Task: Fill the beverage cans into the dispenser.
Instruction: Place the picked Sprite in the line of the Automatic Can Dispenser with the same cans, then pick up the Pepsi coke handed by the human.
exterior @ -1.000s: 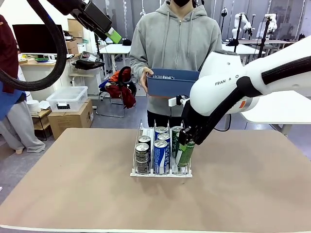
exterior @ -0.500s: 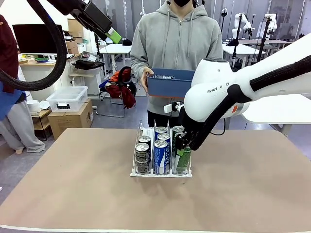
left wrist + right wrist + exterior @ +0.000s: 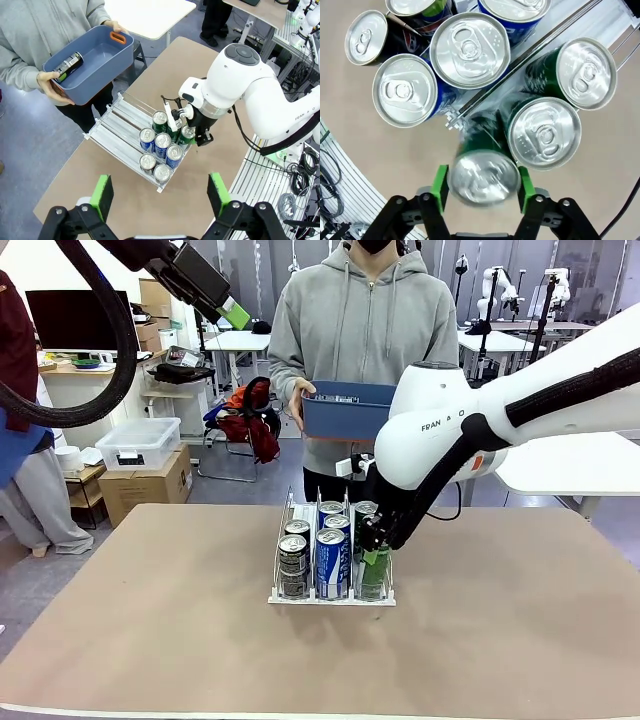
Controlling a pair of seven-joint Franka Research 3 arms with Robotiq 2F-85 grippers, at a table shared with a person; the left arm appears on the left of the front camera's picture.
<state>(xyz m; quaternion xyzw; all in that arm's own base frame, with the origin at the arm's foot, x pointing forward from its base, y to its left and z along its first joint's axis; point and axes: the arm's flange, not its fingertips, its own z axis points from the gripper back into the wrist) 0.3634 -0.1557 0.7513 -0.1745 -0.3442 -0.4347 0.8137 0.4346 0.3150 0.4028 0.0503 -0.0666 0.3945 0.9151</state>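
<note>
Over the front end of the dispenser's right lane, the right gripper (image 3: 482, 189) points down with a green can (image 3: 482, 175) between its green pads. The can is blurred, and whether the jaws grip it or stand free of it cannot be told. Just beyond the jaws, two more green cans (image 3: 545, 132) stand in the same lane of the dispenser (image 3: 112, 131), with blue-and-white cans (image 3: 470, 50) in the next lane and dark cans (image 3: 366, 37) past those. Across the desk from the jaws, a person (image 3: 365, 330) in a grey hoodie holds a blue bin (image 3: 95, 60) with one dark can (image 3: 67, 64) inside. High above, the left gripper (image 3: 160, 192) hangs with jaws wide apart and empty. White tables (image 3: 240, 340) and a cardboard box (image 3: 145, 485) stand in the room behind.
</note>
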